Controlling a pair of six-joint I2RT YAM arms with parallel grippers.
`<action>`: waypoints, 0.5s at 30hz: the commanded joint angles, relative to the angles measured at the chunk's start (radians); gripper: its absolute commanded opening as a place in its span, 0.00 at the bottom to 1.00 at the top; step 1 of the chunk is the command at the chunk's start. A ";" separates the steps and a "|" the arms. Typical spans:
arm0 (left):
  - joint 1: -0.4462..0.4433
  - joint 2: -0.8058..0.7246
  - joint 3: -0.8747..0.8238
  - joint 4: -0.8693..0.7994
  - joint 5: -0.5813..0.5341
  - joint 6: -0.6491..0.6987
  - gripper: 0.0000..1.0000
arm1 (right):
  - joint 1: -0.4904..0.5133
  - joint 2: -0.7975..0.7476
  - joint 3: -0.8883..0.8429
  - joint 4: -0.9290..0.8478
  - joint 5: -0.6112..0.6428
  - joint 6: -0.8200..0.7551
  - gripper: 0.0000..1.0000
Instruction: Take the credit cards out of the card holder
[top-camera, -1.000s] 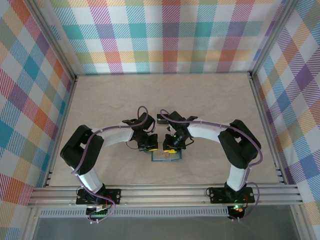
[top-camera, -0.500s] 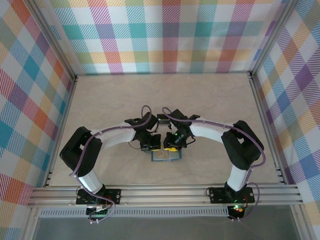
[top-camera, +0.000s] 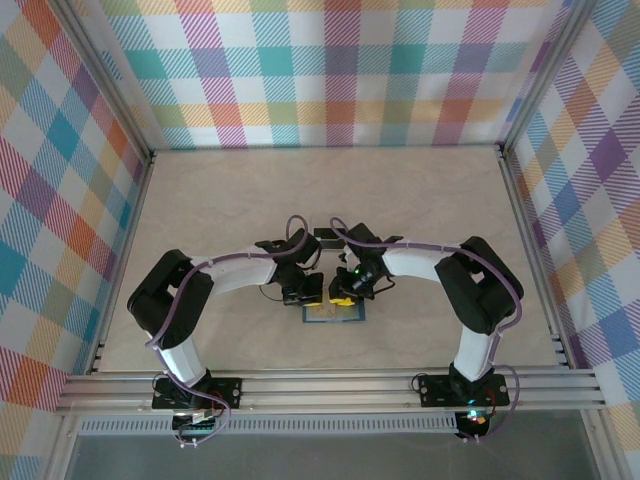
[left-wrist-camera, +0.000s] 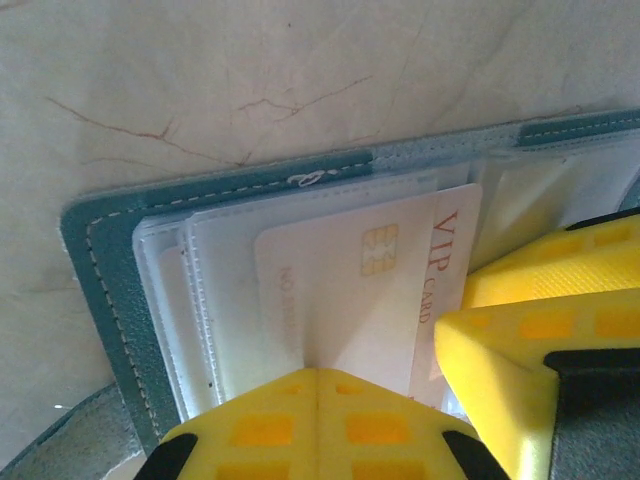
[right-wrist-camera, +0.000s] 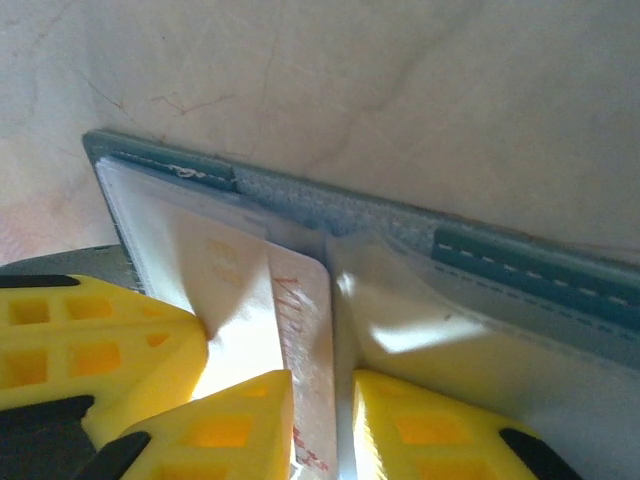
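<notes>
The holder (left-wrist-camera: 110, 300) is lying open on the surface (top-camera: 420, 210). The left end effector (left-wrist-camera: 315, 425) is pressing shut on it. The right end effector (right-wrist-camera: 322, 425) is closing on a card (left-wrist-camera: 370, 290), still partly open. The card may slip, or the holder may lift too.

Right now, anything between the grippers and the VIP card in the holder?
Nothing visible. Both grippers' yellow fingers are already at the VIP card, which lies half out of the clear sleeves of the open card holder. Left fingers; right fingers.

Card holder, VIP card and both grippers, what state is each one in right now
card holder: lying open on the table, clear sleeves showing.
VIP card: partly slid out of its sleeve.
left gripper: shut on the VIP card's edge.
right gripper: fingers astride the VIP card's end, grip unclear.
</notes>
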 joint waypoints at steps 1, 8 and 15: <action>-0.007 0.013 -0.041 0.005 -0.037 -0.024 0.03 | 0.003 0.011 -0.042 0.103 -0.086 0.017 0.22; -0.010 0.020 -0.054 0.017 -0.029 -0.028 0.03 | -0.013 -0.051 -0.103 0.220 -0.164 0.063 0.19; -0.011 0.007 -0.060 0.024 -0.022 -0.030 0.03 | -0.014 -0.075 -0.132 0.304 -0.196 0.076 0.18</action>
